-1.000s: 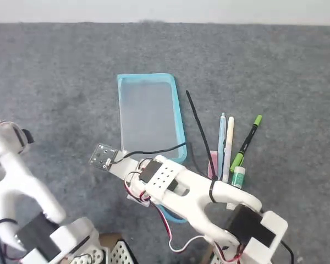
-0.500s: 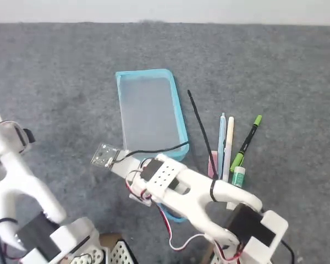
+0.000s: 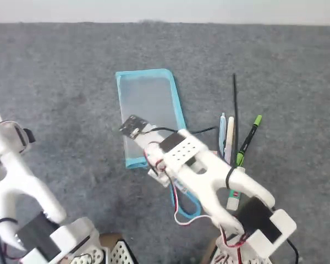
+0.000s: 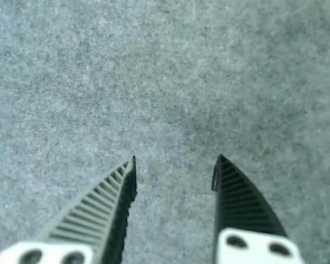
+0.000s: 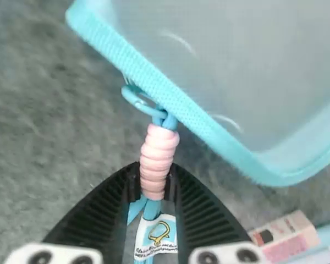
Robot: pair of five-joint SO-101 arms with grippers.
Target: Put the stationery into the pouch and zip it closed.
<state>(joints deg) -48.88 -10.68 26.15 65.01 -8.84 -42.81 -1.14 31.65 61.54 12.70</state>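
The pouch (image 3: 146, 99) is translucent with a teal edge and lies flat on the grey carpet; it appears close up in the right wrist view (image 5: 253, 82). My right gripper (image 5: 154, 171) is shut on the pink beaded zipper pull (image 5: 158, 157), which hangs from a teal ring on the pouch's edge. The right arm (image 3: 201, 168) lies across the pouch's near end. A light blue pen (image 3: 222, 131), a cream pen (image 3: 230, 135) and a green highlighter (image 3: 249, 138) lie to the right of the pouch. My left gripper (image 4: 173, 165) is open over bare carpet.
A pink and white labelled item (image 5: 280, 242) lies by the pouch's corner. A teal cord loop (image 3: 188, 206) trails on the carpet under the right arm. The left arm (image 3: 16, 181) stands at the near left. A pale wall (image 3: 165, 10) borders the far edge.
The right arm has swung away from the near edge and to the right, so its wrist now sits over the pouch. The pouch slid slightly farther away. The left arm has not moved.
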